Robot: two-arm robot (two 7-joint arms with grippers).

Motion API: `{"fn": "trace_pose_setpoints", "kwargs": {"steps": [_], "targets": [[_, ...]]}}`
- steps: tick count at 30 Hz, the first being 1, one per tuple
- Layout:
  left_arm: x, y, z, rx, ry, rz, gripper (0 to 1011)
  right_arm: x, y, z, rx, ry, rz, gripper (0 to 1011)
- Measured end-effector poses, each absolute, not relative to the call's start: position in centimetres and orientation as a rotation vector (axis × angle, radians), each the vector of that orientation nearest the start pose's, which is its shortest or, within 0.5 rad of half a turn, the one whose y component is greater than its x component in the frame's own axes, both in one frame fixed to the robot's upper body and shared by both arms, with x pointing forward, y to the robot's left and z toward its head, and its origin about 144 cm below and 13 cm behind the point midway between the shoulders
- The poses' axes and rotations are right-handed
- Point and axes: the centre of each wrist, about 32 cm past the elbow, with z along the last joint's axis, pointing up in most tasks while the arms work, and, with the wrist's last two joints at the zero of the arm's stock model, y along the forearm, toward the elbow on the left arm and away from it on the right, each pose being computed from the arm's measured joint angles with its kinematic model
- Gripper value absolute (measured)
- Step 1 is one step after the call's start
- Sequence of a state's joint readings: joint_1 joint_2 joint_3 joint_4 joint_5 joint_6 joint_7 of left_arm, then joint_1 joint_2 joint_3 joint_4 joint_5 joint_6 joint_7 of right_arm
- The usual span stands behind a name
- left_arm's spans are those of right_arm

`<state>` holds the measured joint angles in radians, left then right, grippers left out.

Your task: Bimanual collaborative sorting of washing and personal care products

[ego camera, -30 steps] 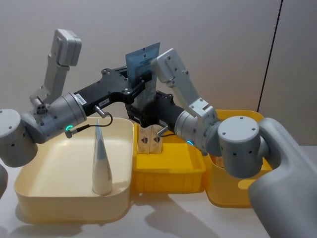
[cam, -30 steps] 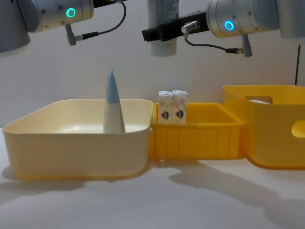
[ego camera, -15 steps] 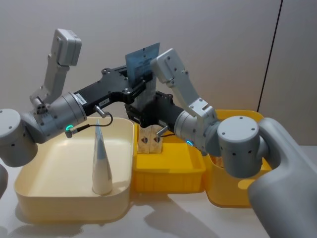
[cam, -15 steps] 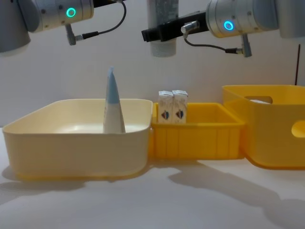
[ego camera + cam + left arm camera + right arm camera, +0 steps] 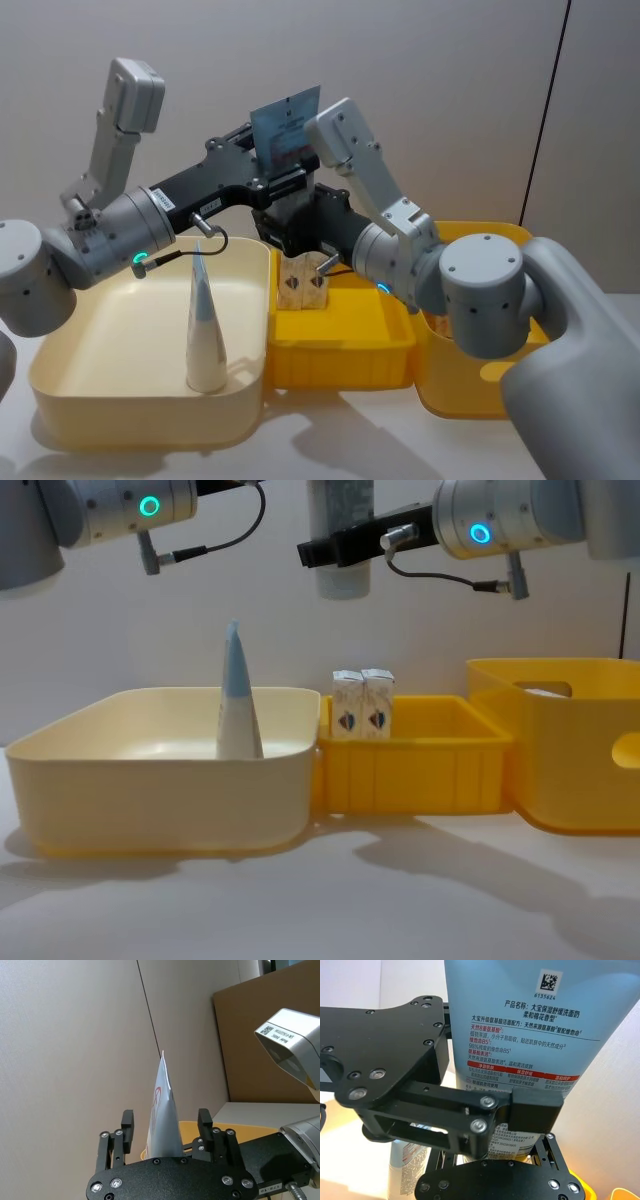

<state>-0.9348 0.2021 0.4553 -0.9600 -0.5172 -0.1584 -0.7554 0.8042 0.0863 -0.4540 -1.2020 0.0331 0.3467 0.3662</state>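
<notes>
A flat-topped pale blue tube (image 5: pixel 285 125) with dark print hangs upright in the air above the bins, cap end down (image 5: pixel 342 520). My right gripper (image 5: pixel 292 228) is shut on its lower part, seen close in the right wrist view (image 5: pixel 502 1160). My left gripper (image 5: pixel 288 180) is open, and its fingers (image 5: pixel 205 1122) stand a little off the tube's (image 5: pixel 162 1110) flat sides. A tapering tube (image 5: pixel 205 330) stands upright in the cream bin (image 5: pixel 100 400). Two small white cartons (image 5: pixel 303 285) stand at the back left corner of the low yellow bin (image 5: pixel 340 360).
A taller yellow bin (image 5: pixel 450 385) with a handle cut-out stands at the right, against the low yellow one. The three bins sit side by side on a white table (image 5: pixel 320 900). A plain wall stands behind.
The held tube's top has shifted very slightly left in the head view. Both arms otherwise hold their places.
</notes>
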Motion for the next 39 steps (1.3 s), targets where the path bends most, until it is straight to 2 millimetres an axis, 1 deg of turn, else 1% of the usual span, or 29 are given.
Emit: {"fn": "trace_pose_setpoints", "kwargs": {"steps": [2,3,5,6,10,21,22,30,32,39], "targets": [[67.0,20.9,134.1,-0.215,-0.315,0.562,795,62.7,-13.2,134.1,-0.257,-0.253,-0.912,619],[67.0,20.9,134.1,-0.215,-0.315,0.562,851,62.7,-13.3,134.2,-0.256,-0.253,-0.914,620],[67.0,20.9,134.1,-0.215,-0.315,0.562,888,62.7,-13.5,134.3,-0.254,-0.255,-0.919,620],[67.0,21.0,134.1,-0.215,-0.315,0.562,937,62.7,-13.8,134.4,-0.252,-0.256,-0.927,619],[67.0,21.0,134.1,-0.214,-0.315,0.562,1002,62.6,-14.7,134.6,-0.255,-0.256,-0.953,620],[67.0,21.0,134.1,-0.214,-0.315,0.562,1003,62.2,-18.1,135.3,-0.277,-0.251,-1.084,619],[67.0,21.0,134.1,-0.214,-0.315,0.562,1003,62.2,-18.1,135.3,-0.277,-0.251,-1.084,619],[67.0,21.0,134.1,-0.214,-0.315,0.562,1003,62.1,-20.4,135.8,-0.273,-0.216,-1.218,619],[67.0,21.0,134.1,-0.214,-0.315,0.562,1002,62.1,-20.5,135.9,-0.273,-0.213,-1.227,619],[67.0,21.0,134.1,-0.214,-0.315,0.562,1003,62.4,-22.2,136.2,-0.274,-0.158,-1.347,619]]}}
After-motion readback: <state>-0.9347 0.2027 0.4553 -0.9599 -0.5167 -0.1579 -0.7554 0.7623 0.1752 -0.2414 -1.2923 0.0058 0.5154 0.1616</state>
